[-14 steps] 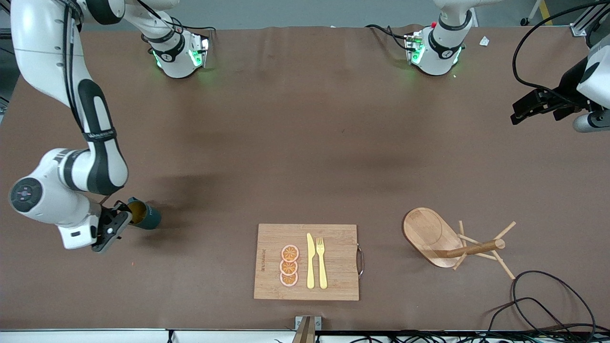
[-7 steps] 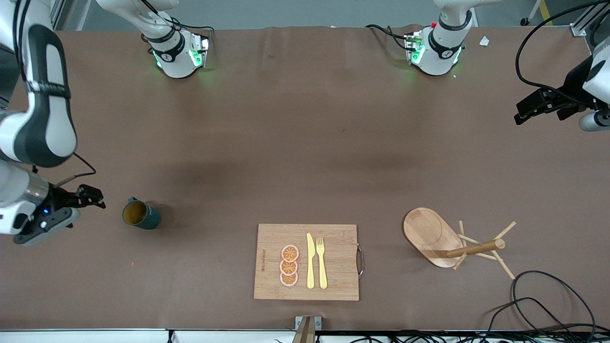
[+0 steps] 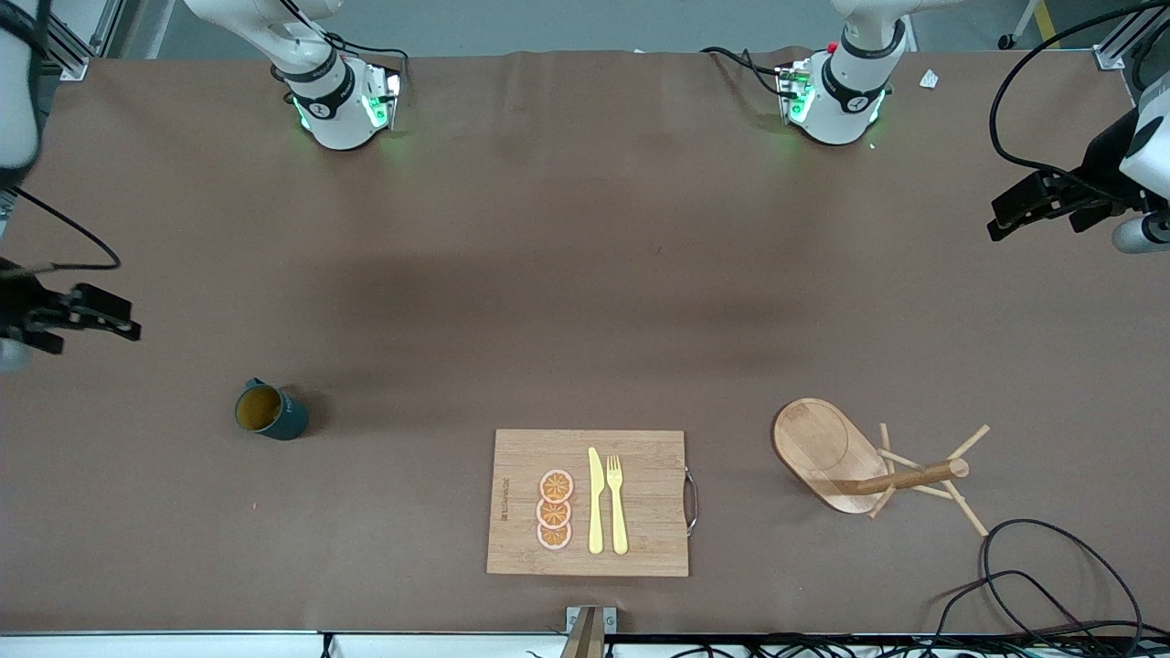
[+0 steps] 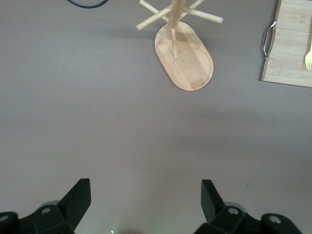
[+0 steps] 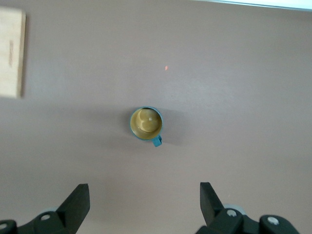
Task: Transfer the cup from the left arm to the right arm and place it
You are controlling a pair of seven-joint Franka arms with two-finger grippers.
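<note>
Right wrist view shows the cup's (image 5: 146, 123) tan inside from straight above; front view shows it upright on the table (image 3: 512, 274), toward the right arm's end. Right gripper (image 5: 145, 204) spread wide, empty, above it. Left gripper (image 4: 146, 202) wide, empty, waiting.

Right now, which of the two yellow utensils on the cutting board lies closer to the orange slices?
The knife: it lies right beside the orange slices, with the fork on its side toward the board's metal handle.
</note>
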